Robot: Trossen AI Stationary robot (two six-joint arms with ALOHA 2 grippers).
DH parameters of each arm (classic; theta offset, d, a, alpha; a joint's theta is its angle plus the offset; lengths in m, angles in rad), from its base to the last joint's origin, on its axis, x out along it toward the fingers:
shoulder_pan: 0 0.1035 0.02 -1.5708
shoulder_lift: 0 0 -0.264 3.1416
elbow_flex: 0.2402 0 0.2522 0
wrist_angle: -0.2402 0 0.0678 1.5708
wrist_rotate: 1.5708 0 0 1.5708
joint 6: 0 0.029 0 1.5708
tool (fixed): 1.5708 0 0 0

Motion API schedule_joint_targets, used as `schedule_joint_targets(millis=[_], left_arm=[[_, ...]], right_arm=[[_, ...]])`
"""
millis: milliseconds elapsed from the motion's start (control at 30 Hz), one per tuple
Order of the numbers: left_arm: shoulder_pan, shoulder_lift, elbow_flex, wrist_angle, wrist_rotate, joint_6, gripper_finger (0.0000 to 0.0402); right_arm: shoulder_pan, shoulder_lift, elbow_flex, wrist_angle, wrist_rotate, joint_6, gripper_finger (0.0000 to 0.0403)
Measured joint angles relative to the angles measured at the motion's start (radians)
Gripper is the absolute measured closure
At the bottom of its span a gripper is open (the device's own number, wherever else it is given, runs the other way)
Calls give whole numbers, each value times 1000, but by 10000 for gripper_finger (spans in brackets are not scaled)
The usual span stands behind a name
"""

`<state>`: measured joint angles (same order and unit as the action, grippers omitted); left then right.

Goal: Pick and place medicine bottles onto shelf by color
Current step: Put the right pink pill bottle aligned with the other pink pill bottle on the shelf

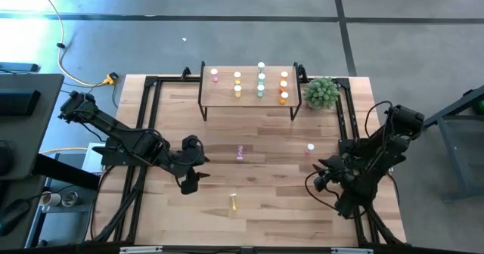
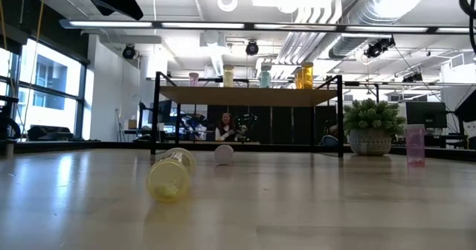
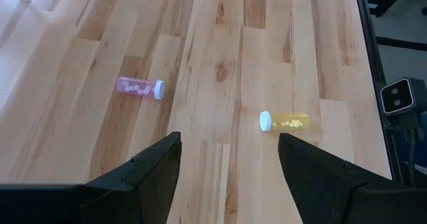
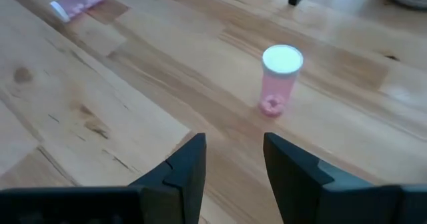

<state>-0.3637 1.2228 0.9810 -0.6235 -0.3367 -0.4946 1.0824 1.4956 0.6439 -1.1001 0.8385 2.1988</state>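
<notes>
The shelf (image 1: 249, 94) stands at the far edge of the worktop (image 1: 265, 209), with a potted plant (image 1: 321, 93) just beside its right end. On it stand bottles in four columns: a pink one (image 1: 215, 75) at the left end, then yellow ones (image 1: 237, 82), then green ones (image 1: 261, 78), then orange ones (image 1: 284, 86) nearest the plant.

Three bottles remain on the worktop. A pink bottle (image 3: 140, 87) lies on its side near the middle, and a yellow bottle (image 3: 285, 122) lies on its side nearer the front edge — both have pills visible inside and a white cap. Another pink bottle (image 4: 280, 79) stands upright towards the right side, well in front of the shelf, its white cap on top.

The left gripper (image 1: 189, 180) hovers over the left half of the worktop, its fingers (image 3: 143, 174) spread wide and holding nothing; the lying pink bottle and the yellow one are ahead of it, apart from the fingers. The right gripper (image 1: 327, 175) sits over the right side, near the upright pink bottle — its fingers (image 4: 183, 171) stand partly apart with only bare wood between them, grasping nothing.
</notes>
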Motion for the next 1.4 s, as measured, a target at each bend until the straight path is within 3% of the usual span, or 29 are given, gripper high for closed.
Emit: schedule_joint_targets(millis=[267, 533, 733, 1000, 1400], left_arm=[[0, 0, 0, 0, -6, 24, 163], [25, 0, 0, 1, -77, 60, 163], [77, 0, 0, 26, -79, 131, 163], [146, 0, 0, 66, -79, 217, 163], [254, 0, 0, 73, -79, 316, 163]], right_arm=[[-3, 0, -97, 133, 121, -98, 261], [-45, 0, -118, 145, 59, -110, 246], [-102, 0, -118, 145, 65, -188, 216], [-153, 1, -118, 149, 70, -255, 212], [-167, 1, -223, 271, 68, -152, 212]])
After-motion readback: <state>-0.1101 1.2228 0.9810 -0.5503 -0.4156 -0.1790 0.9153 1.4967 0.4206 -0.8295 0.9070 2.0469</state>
